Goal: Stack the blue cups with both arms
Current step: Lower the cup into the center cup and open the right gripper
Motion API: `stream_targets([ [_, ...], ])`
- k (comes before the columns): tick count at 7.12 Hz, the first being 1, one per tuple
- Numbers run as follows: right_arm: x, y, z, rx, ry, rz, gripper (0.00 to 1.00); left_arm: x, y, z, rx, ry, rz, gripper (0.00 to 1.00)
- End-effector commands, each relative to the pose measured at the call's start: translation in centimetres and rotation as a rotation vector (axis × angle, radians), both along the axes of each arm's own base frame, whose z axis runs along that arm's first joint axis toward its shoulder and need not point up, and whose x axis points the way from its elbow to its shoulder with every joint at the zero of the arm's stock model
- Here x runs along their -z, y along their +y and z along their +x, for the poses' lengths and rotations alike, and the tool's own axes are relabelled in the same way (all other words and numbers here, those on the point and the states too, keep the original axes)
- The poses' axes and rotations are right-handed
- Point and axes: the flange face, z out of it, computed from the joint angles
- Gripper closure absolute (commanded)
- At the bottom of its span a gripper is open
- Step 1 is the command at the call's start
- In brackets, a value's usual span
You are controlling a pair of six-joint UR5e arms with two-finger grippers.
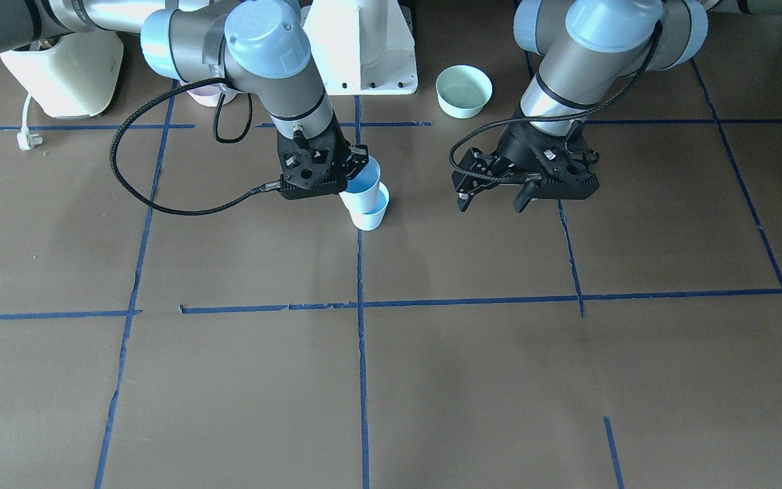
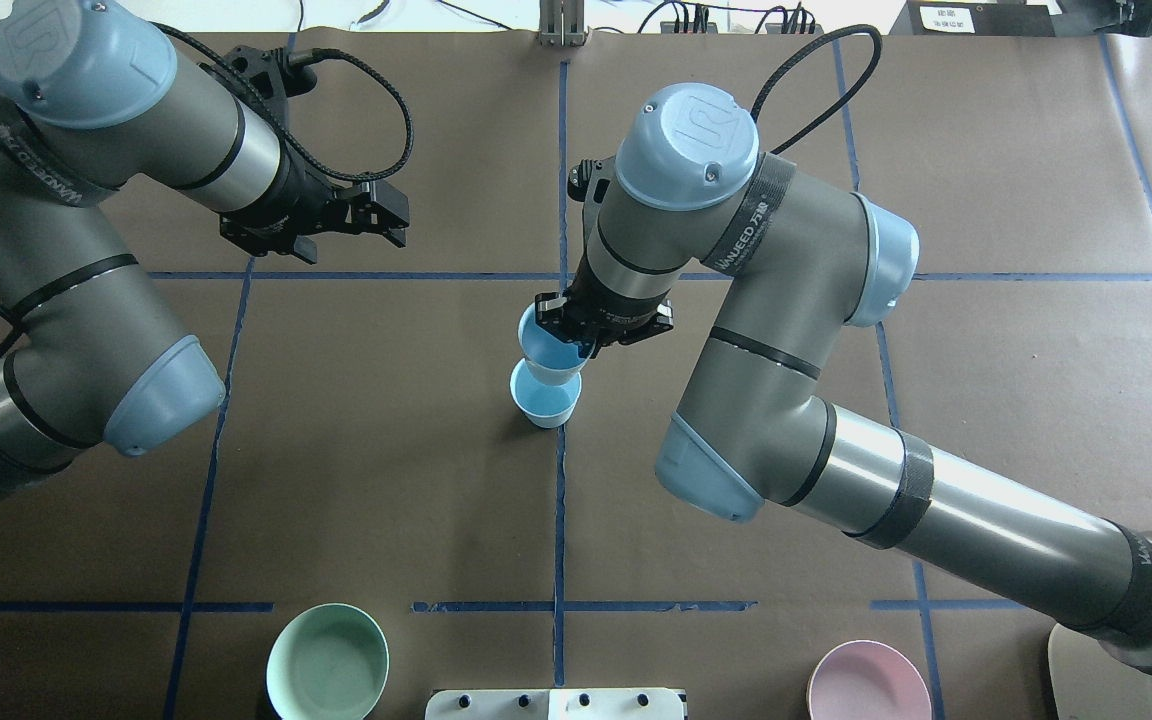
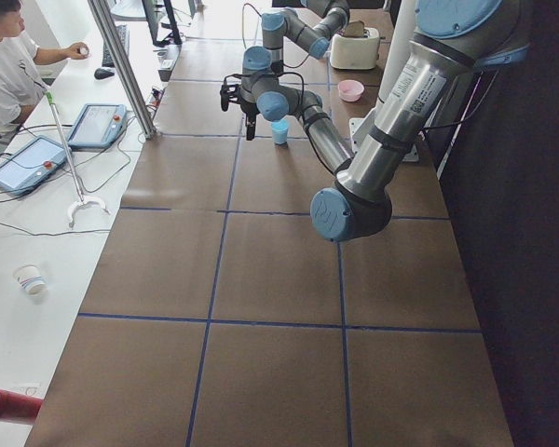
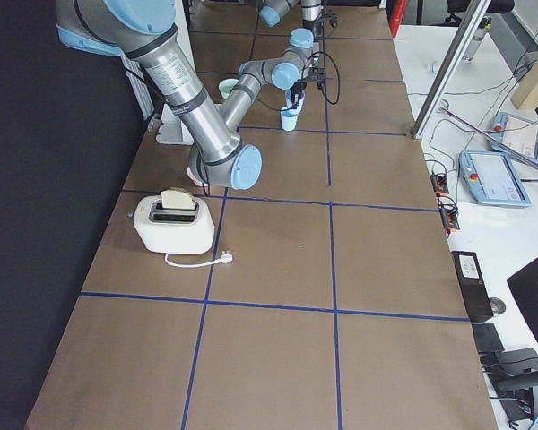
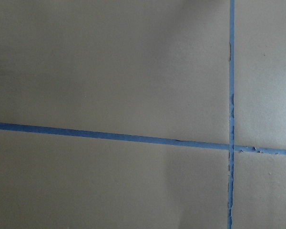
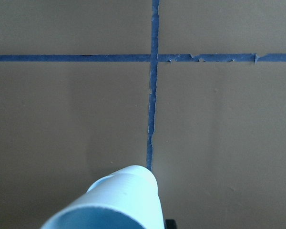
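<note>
Front view: the right gripper (image 1: 356, 164) pinches the upper cup (image 1: 364, 187) by its rim. The cup is tilted, with its base at the mouth of the lower cup (image 1: 372, 214), mid-scene. The left gripper (image 1: 493, 198) hangs spread wide and empty, well apart.

Overhead: the upper cup leans toward the far side, so I'd level and centre it before lowering and letting go.

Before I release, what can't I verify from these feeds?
- Seating: whether the held cup sits inside the lower cup. The front-facing and overhead views only show them overlapping.
- Right gripper fingertips: hidden under its wrist overhead, and mostly below the right wrist view's bottom edge.
- Side views: cups too small.
</note>
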Motion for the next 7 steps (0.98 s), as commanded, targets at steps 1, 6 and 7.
stream_targets([
  [1,0.23,0.74,-1.12,0.011,0.002,-0.007,1.0,-0.01,0.02,-0.01,0.0,0.001,0.0,0.0],
  [6,0.08,1.52,-1.84,0.024,0.004,-0.009,1.0,-0.01,0.02,-0.01,0.0,0.001,0.0,0.0],
  [7,-0.03,1.42,-1.77,0.022,0.006,-0.009,1.0,-0.01,0.02,-0.01,0.0,0.001,0.0,0.0],
])
